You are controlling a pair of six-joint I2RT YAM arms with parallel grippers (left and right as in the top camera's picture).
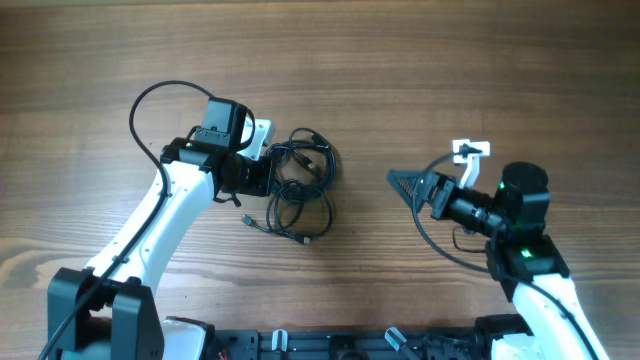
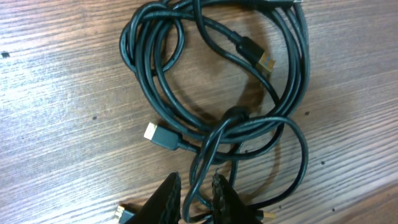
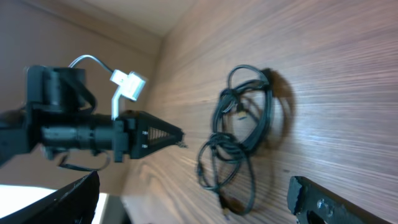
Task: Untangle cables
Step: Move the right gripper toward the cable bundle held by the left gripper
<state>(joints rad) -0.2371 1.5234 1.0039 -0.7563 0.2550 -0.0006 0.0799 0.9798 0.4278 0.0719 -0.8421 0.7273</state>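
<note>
The cables [image 2: 163, 118] look like smooth, faintly glossy black rubber; their plugs [image 2: 266, 61] are gold metal; the table [image 2: 56, 93] is matt, grained wood.

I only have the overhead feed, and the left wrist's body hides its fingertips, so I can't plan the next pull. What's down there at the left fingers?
Observer: A strand of the cables runs below the fingers of the left gripper. The fingers stand close together, but they do not pinch it.
Operator: Any free end near them?
Observer: Yes. A gold-tipped plug lies flat just outside the coil, up and to the left of the fingers in the left wrist view.
Operator: Any other end showing?
Observer: A second plug, also gold-tipped, lies within the coil, farther from the fingers.
</note>
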